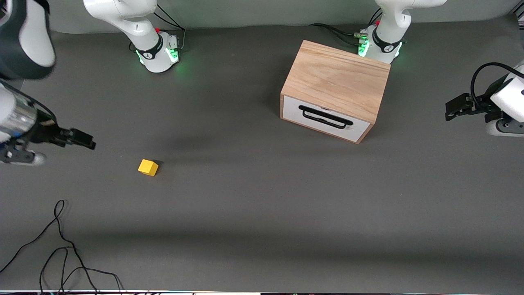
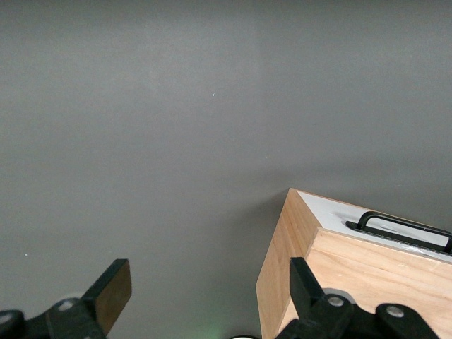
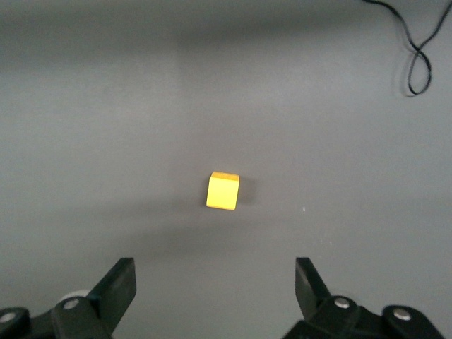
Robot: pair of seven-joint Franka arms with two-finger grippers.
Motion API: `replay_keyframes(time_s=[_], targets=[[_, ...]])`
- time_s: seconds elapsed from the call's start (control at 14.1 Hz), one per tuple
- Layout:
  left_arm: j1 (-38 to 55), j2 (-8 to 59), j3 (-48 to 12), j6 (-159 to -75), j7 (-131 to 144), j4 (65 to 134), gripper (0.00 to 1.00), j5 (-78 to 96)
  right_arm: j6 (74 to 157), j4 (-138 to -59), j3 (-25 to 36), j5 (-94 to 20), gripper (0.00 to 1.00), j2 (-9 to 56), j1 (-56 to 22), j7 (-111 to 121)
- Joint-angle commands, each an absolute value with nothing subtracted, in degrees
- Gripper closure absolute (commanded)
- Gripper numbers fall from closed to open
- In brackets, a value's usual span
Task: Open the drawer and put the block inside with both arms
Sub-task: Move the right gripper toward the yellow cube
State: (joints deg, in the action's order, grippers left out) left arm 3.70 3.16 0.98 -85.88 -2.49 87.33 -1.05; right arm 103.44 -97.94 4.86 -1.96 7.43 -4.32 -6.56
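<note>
**Drawer shut, block out on the desk, both end effectors wide open**

So here's the scene. The wooden box (image 1: 335, 84) sits on the grey desk (image 1: 262, 213) toward the left arm's end, close in front of that arm's green-lit base (image 1: 378, 47). The drawer (image 1: 326, 119) is fully pushed in, white front panel flush with the box, black bar handle (image 1: 325, 116) facing roughly toward the front camera and untouched.

The block (image 1: 148, 167), a little yellow cube, lies on the bare desk toward the right arm's end, well apart from the box and nearer the front camera than it. Nothing is touching it.

The right end effector (image 1: 84, 140) hangs at the right arm's end of the desk, off to the side of the block. In the right wrist view the right end effector (image 3: 215, 286) has its fingers (image 3: 116, 286) spread wide with nothing between them, and the block (image 3: 223, 191) sits ahead of them on the desk, clear of both.

The left end effector (image 1: 456, 107) is up at the left arm's end of the desk, off to the side of the box. In the left wrist view the left end effector (image 2: 205, 300) is released too, fingers (image 2: 113, 293) wide apart and empty, with a corner of the box (image 2: 296, 282) and the drawer's handle (image 2: 402, 227) showing past one finger.

A loose black cable (image 1: 61, 250) trails over the desk edge nearest the front camera, at the right arm's end.
</note>
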Motion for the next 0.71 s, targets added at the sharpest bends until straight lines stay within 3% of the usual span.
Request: replay_keyframes(time_s=[0.0,0.21,0.64], targets=[[4.3,2.5,1.1,-86.2,-3.4,88.1,0.00,-1.1,112.1,-104.2,5.1,-1.0,0.00,9.9,-4.8,-6.5],[6.1,3.0,-0.3,-86.0,-0.9,88.2,0.00,-0.6,124.3,-115.1,5.1,-1.0,0.00,9.9,-5.1,-6.9],[17.5,6.1,-2.6,-86.9,18.3,87.3,0.00,0.6,126.1,-116.5,5.1,-1.0,0.00,11.3,-5.4,-7.3]])
